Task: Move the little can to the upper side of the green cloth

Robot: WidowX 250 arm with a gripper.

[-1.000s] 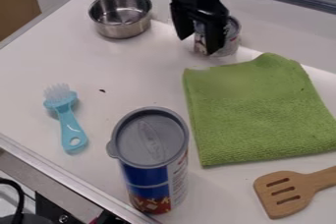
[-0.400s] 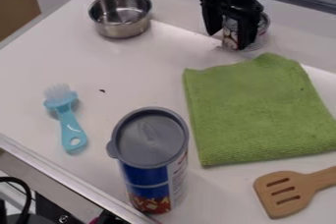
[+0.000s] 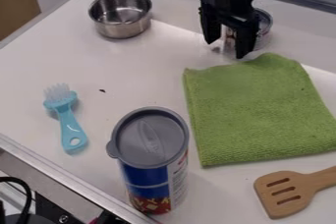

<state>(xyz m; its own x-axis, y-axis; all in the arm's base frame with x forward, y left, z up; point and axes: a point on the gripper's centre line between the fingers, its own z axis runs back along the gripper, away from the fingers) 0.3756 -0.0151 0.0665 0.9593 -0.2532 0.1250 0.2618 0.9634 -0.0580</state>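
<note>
Lying towards the left of the white table [image 3: 131, 78], a light-blue brush [image 3: 70, 120] points its pale bristles up the view, with the hole in its handle at the lower end. To the right of the bristles is a small dark speck [image 3: 102, 90]. Higher up stands a metal pot [image 3: 121, 30], its wire handle pointing away towards the top edge. Further right, low in the view, a tall blue canister [image 3: 150, 144] with a grey lid stands upright near the front edge of the table. The black pincer [image 3: 227, 50] hangs down at the upper right with its fingers wide apart. Partly behind it, the little can [image 3: 263, 34] stands upright, just beyond the upper edge of the green cloth [image 3: 259, 110]; whether it touches the cloth, I cannot tell. The cloth lies flat, and below it a wooden spatula [image 3: 282, 197] with three slots runs off the right edge
</note>
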